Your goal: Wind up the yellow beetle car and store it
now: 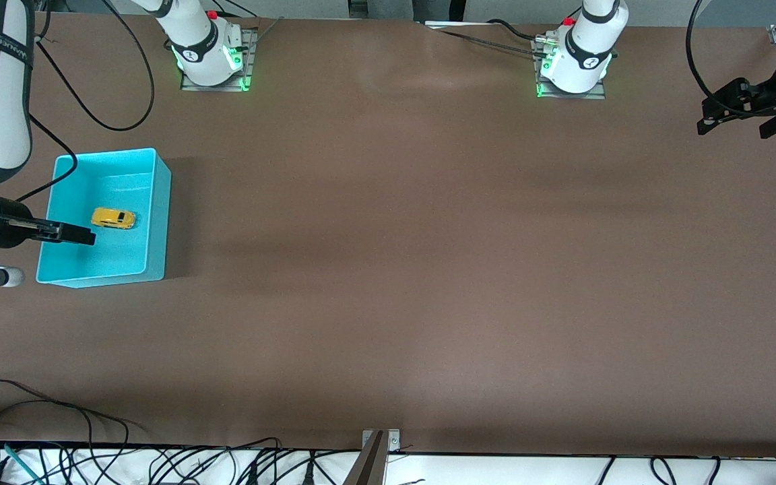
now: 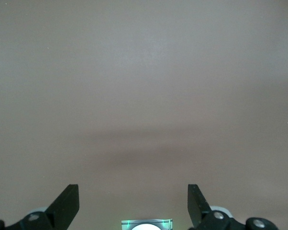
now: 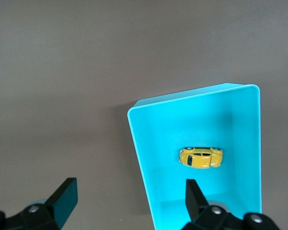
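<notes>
The yellow beetle car [image 1: 113, 218] lies on the floor of a turquoise bin [image 1: 161, 202] at the right arm's end of the table. My right gripper [image 1: 81, 234] hangs open over the bin's edge with nothing between its fingers. In the right wrist view the car [image 3: 201, 157] sits inside the bin [image 3: 139, 143], apart from the right gripper [image 3: 130, 188]. One finger is over the bin's inside, the other over bare table. My left gripper [image 1: 731, 121] waits open over the table's left arm end. In its own view the left gripper [image 2: 133, 191] is over bare brown table.
The two arm bases [image 1: 213, 60] [image 1: 573, 67] stand along the table's edge farthest from the front camera. A black cable [image 1: 118, 101] loops on the table near the right arm's base. Loose cables [image 1: 159, 465] and a metal bracket [image 1: 380, 441] line the edge nearest the front camera.
</notes>
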Robot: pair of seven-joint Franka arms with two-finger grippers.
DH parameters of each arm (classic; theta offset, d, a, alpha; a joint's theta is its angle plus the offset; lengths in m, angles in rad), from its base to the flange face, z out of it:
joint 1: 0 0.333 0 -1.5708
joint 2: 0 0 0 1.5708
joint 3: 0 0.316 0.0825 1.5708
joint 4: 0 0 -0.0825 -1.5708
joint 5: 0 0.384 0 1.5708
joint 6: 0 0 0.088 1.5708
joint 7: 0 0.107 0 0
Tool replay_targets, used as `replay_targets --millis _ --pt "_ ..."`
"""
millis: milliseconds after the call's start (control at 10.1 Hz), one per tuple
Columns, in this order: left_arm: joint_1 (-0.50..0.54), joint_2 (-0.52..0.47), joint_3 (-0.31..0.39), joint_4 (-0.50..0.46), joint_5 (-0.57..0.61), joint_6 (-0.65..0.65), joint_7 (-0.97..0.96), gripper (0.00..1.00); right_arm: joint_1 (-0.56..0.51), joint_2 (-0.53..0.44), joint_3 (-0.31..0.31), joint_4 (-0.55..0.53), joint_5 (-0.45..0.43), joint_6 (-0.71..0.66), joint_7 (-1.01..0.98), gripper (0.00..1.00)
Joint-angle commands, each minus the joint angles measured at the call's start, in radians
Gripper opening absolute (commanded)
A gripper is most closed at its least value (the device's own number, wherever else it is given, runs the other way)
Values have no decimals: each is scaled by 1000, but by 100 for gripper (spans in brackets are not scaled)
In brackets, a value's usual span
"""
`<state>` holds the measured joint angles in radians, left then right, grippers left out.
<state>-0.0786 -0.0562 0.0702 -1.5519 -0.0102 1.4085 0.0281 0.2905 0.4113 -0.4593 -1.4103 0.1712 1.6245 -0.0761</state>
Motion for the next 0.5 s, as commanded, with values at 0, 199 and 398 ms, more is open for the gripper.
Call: replay_targets --millis 0,199,398 --pt "0 15 -3 33 10 -23 9 100 1 -8 2 -3 -15 -14 10 100" --pt "-1 15 -6 33 10 -25 9 100 -1 -9 1 -3 -15 -14 3 100" --pt "0 15 -6 35 10 -25 9 100 1 -9 2 -4 -15 -14 1 100"
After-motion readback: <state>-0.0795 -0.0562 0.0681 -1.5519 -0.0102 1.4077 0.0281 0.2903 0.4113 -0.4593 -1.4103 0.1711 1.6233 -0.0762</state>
